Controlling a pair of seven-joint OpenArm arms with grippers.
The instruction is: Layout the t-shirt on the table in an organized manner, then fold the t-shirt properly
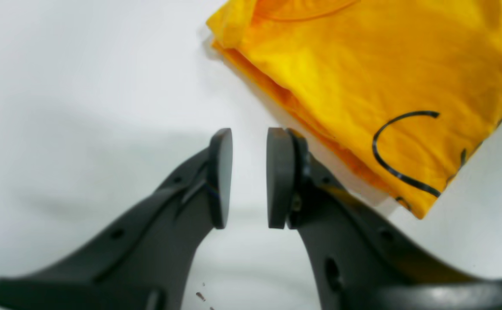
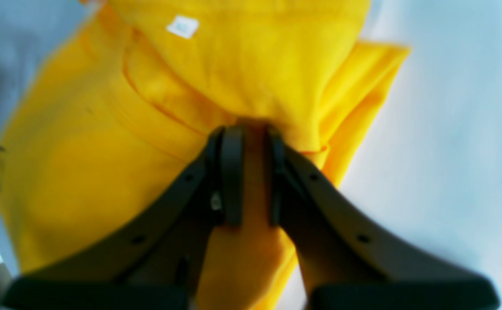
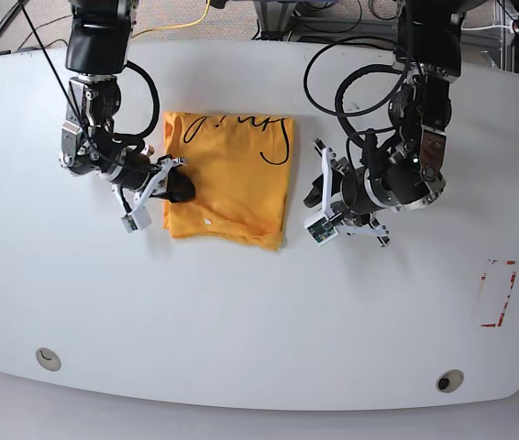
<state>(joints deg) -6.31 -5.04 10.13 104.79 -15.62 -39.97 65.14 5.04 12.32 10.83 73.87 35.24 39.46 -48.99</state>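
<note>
The orange-yellow t-shirt point(image 3: 227, 174) lies folded into a rough rectangle on the white table point(image 3: 241, 321), with its black line print point(image 3: 273, 147) at the far edge. My right gripper point(image 3: 182, 189) is at the shirt's left edge. In the right wrist view the gripper point(image 2: 251, 129) is shut on a bunch of shirt fabric point(image 2: 251, 77), with the white tag point(image 2: 183, 26) beyond it. My left gripper point(image 3: 315, 191) is just off the shirt's right edge. In the left wrist view the gripper point(image 1: 249, 137) is open and empty above bare table point(image 1: 83, 86), beside the shirt point(image 1: 363, 77).
A red tape outline point(image 3: 496, 293) is on the table at the right. Two round grey grommets point(image 3: 48, 358) point(image 3: 449, 380) sit near the front edge. Cables point(image 3: 195, 14) and equipment lie beyond the table's far edge.
</note>
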